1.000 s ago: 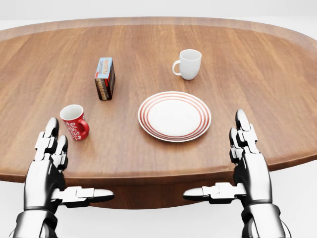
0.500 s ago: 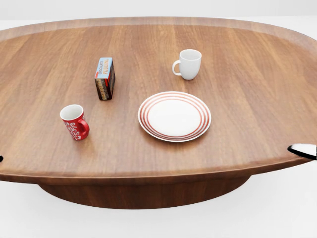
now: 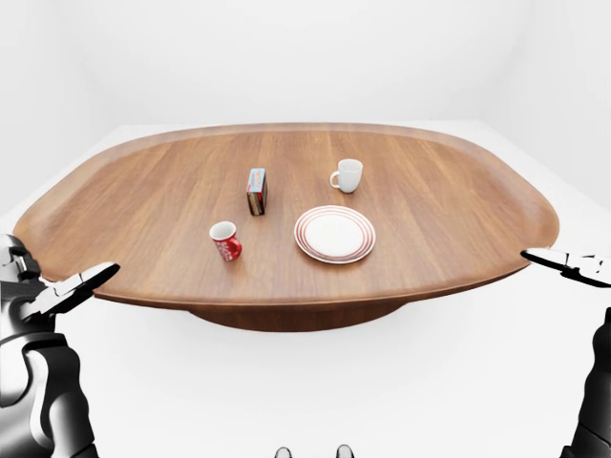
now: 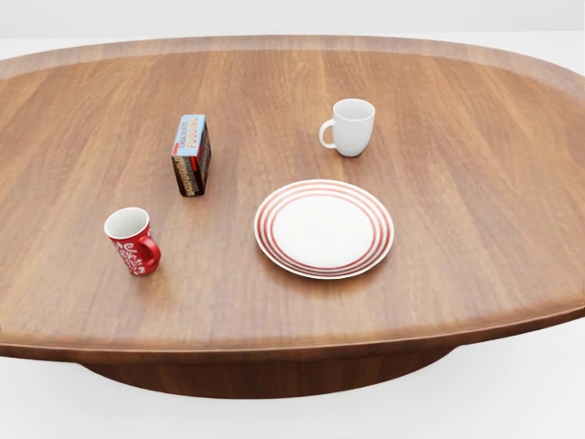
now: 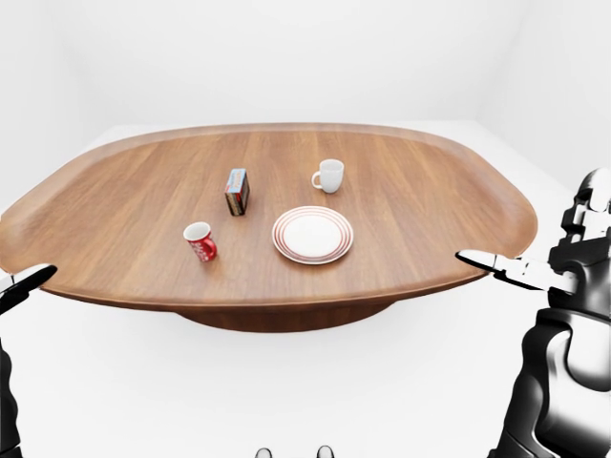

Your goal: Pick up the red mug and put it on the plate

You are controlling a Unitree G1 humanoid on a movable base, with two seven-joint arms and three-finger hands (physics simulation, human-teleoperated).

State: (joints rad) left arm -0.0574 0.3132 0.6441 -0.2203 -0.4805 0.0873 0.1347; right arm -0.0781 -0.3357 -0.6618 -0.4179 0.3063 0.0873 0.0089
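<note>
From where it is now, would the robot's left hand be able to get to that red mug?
Probably not yet: the mug is still too far off. The left hand hangs open off the table's near-left edge, and the wood between it and the red mug is bare. The small box stands beyond the mug, out of the way.

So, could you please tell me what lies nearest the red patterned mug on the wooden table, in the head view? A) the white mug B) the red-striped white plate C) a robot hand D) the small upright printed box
D: in the head view the small upright printed box stands just above and right of the red patterned mug, closer than the red-striped white plate or the white mug; no hand shows there.
</note>
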